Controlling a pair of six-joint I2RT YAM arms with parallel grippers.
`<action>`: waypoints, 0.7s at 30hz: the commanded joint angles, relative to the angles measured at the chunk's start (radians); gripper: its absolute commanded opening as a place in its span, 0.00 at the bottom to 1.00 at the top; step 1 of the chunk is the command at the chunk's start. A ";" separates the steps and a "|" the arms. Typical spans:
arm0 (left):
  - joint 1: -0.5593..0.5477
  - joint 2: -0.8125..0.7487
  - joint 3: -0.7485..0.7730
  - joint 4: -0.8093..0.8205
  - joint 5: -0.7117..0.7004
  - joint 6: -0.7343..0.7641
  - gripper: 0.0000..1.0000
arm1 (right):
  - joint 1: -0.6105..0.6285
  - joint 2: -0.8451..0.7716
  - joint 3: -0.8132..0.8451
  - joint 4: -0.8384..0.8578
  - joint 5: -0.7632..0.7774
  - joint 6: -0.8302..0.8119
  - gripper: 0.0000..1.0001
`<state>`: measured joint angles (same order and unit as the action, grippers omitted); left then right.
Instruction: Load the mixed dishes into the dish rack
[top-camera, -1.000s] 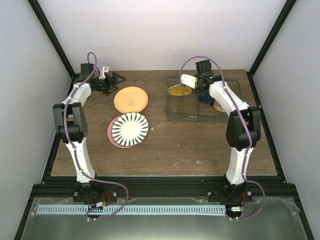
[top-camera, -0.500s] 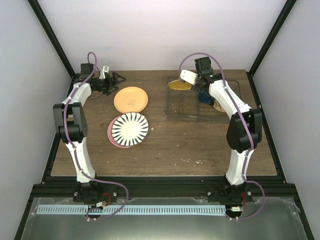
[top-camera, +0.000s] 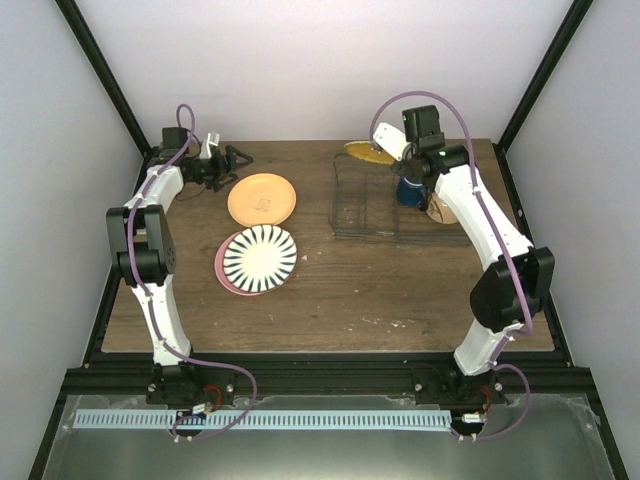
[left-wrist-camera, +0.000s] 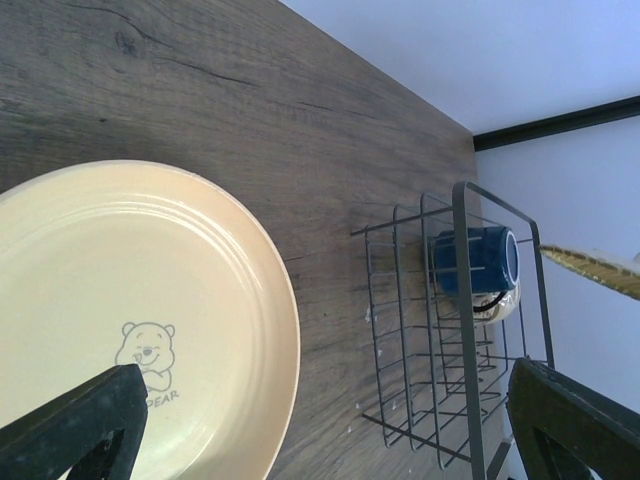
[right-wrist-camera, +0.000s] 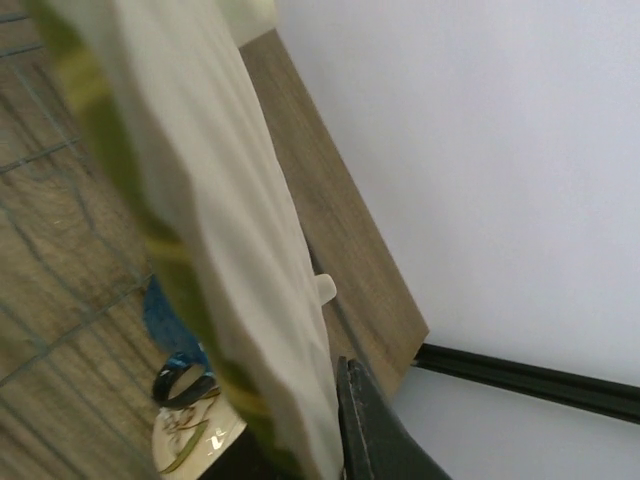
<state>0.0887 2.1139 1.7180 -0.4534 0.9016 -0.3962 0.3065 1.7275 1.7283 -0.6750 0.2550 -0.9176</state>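
Right gripper clenched on the yellow-orange grid-patterned plate, held above the far left corner of the dish rack. Left gripper released, at far left. Recommend tipping the plate upright and aligning it with a divider slot left of the dark blue mug before lowering.

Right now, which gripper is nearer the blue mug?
Right. The right gripper, holding the yellow-orange plate, is just beyond the blue mug; the left gripper is across the table.
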 joint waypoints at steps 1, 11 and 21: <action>-0.004 -0.026 -0.014 -0.016 0.008 0.030 1.00 | 0.029 -0.068 -0.025 -0.071 -0.007 0.092 0.01; -0.004 -0.028 -0.021 -0.030 0.007 0.046 1.00 | 0.041 -0.116 -0.147 -0.113 -0.019 0.165 0.01; -0.004 -0.027 -0.019 -0.034 0.011 0.049 1.00 | 0.039 -0.112 -0.251 -0.046 -0.022 0.151 0.01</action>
<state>0.0891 2.1139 1.7000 -0.4847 0.9001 -0.3622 0.3401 1.6459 1.5009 -0.7616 0.2466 -0.7685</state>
